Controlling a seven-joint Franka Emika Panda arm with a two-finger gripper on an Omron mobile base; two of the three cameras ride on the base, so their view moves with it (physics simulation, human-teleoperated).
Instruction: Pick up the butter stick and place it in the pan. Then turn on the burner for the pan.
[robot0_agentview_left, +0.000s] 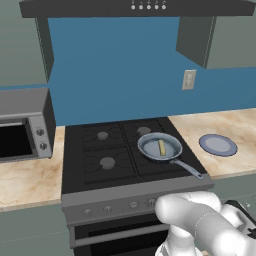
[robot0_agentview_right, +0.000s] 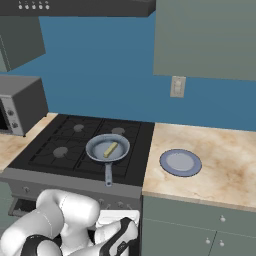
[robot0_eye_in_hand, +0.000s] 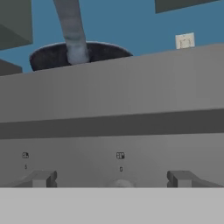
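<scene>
Now | butter stick (robot0_agentview_left: 162, 147) in pan (robot0_agentview_left: 159, 147) | gripper (robot0_eye_in_hand: 111, 179) spread, below at stove front

Pale yellow butter stick (robot0_agentview_left: 162, 147), grey-blue pan (robot0_agentview_left: 152, 149).

A flat blue-grey plate (robot0_agentview_left: 218, 145) lies on the marble-patterned counter (robot0_agentview_left: 235, 125) right of the black stovetop. A grey microwave (robot0_agentview_left: 25, 122) sits on the counter left of it. A wall outlet (robot0_agentview_left: 188, 79) is mounted on the blue backsplash (robot0_agentview_left: 115, 70), under grey cabinets (robot0_agentview_left: 220, 42).
</scene>
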